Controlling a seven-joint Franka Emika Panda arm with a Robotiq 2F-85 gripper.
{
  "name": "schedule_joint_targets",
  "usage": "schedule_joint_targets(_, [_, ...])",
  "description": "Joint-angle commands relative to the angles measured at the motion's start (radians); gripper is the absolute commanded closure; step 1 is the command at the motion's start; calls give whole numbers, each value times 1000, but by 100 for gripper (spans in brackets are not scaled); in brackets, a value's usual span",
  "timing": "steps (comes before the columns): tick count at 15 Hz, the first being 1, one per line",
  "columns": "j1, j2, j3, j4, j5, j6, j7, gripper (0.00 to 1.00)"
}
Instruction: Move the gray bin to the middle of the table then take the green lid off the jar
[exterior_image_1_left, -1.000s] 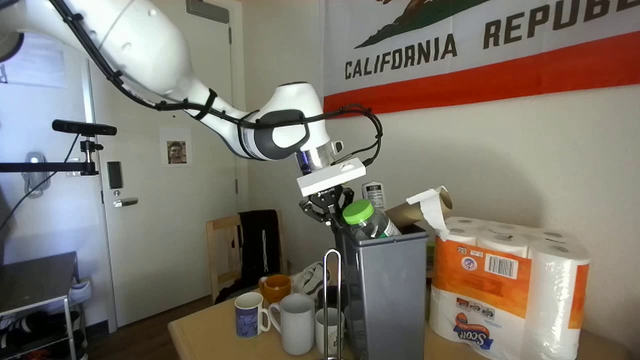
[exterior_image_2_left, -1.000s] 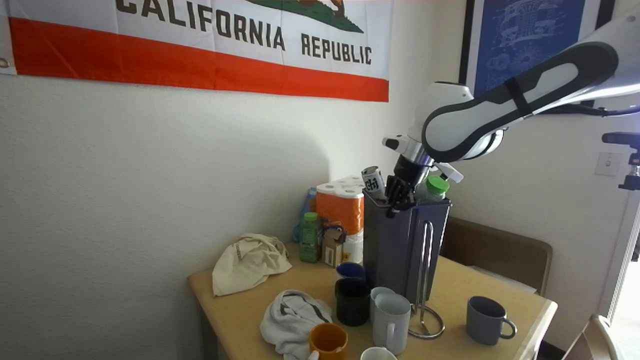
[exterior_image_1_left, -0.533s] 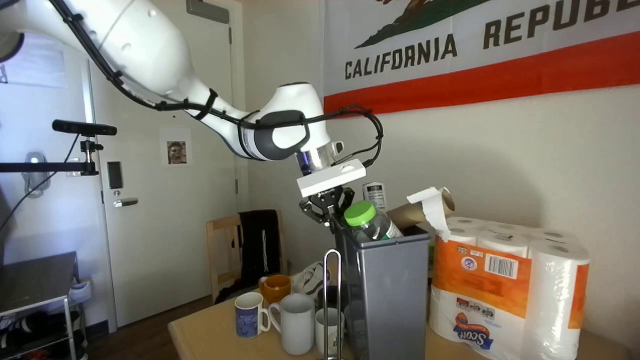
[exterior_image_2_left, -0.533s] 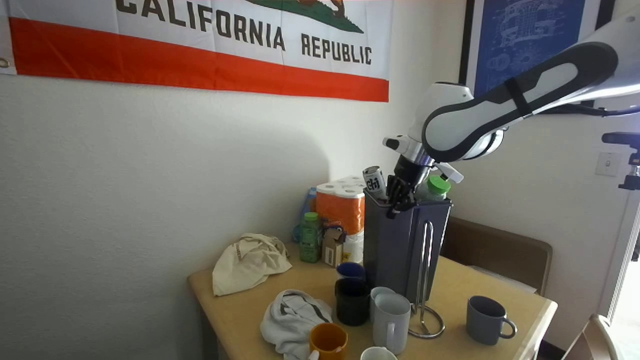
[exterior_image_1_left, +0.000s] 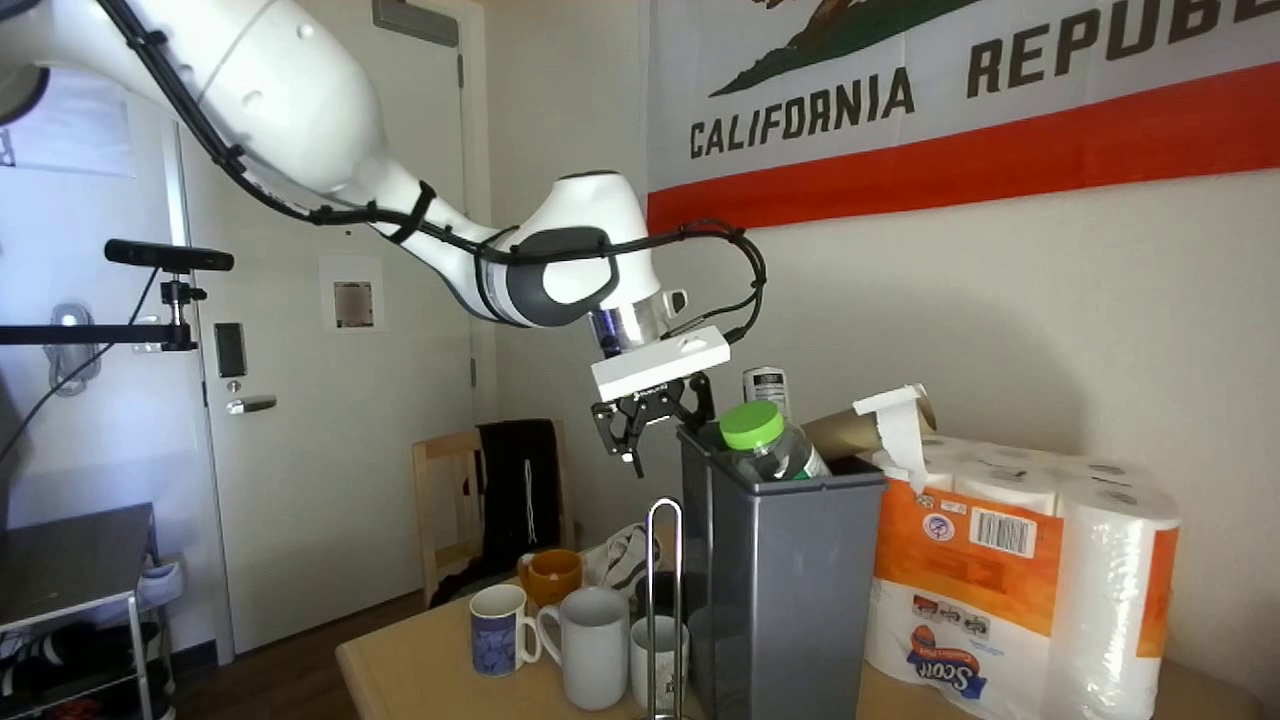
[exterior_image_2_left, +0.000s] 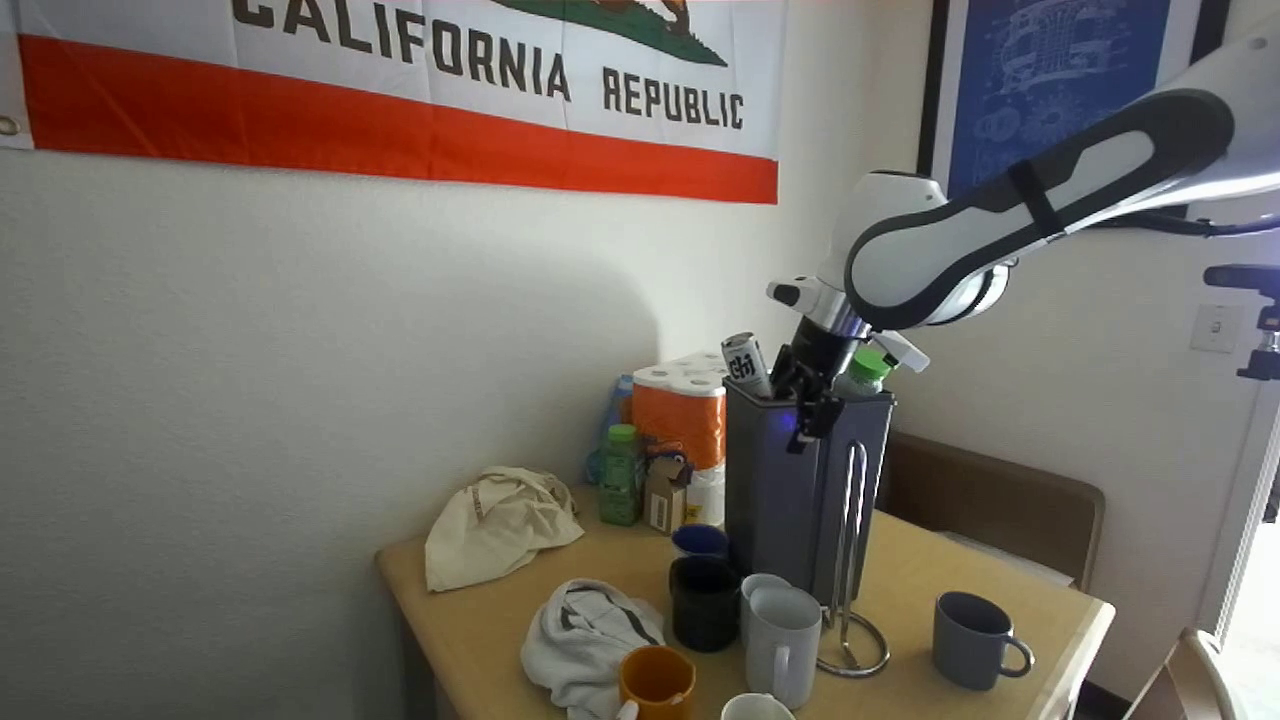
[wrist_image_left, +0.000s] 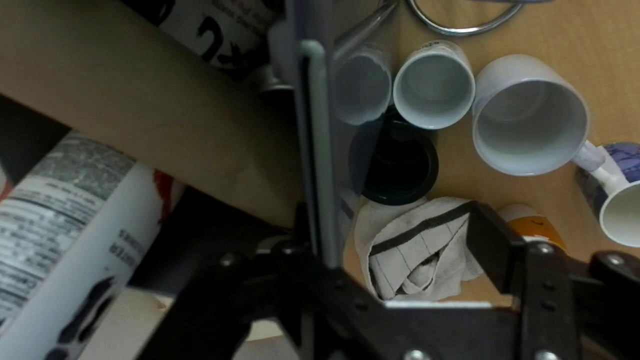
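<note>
The tall gray bin (exterior_image_1_left: 790, 600) stands on the tan table (exterior_image_2_left: 960, 575), roughly upright. My gripper (exterior_image_1_left: 668, 440) straddles the bin's near rim (wrist_image_left: 321, 150), its jaws wide apart. One finger pad (wrist_image_left: 492, 245) hangs outside the wall, well clear of it. The other finger sits on the inner side of the rim, mostly hidden; whether it touches cannot be told. Out of the bin's top leans the see-through jar (exterior_image_1_left: 775, 462), tilted, its green lid (exterior_image_1_left: 752, 425) on. In an exterior view the lid (exterior_image_2_left: 872, 364) shows just behind the gripper.
A chrome stand (exterior_image_2_left: 852, 560) and several mugs, among them a white mug (exterior_image_1_left: 592, 650), crowd the bin's gripper side. A striped towel (wrist_image_left: 425, 250) lies below the jaws. Beside the bin is a white-and-orange paper pack (exterior_image_1_left: 960, 610). A cardboard tube (exterior_image_1_left: 838, 432) and can (exterior_image_2_left: 745, 362) poke out.
The jaws have spread from closed on the bin's rim to wide apart. The bin's top has swung away from the outer finger, carrying jar and tube along. The arm has barely moved.
</note>
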Motion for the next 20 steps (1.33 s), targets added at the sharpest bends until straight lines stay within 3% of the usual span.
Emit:
schedule_joint_targets(1, [-7,-29,0,-20,28,-15,-18,0])
schedule_joint_targets(8, [-4,-73,-4,-7,41,-25,-10,0])
schedule_joint_targets(16, [1,-154,-39,74,30,-287,26,0])
schedule_joint_targets(20, [-7,-185,-75,121,25,-354,55,0])
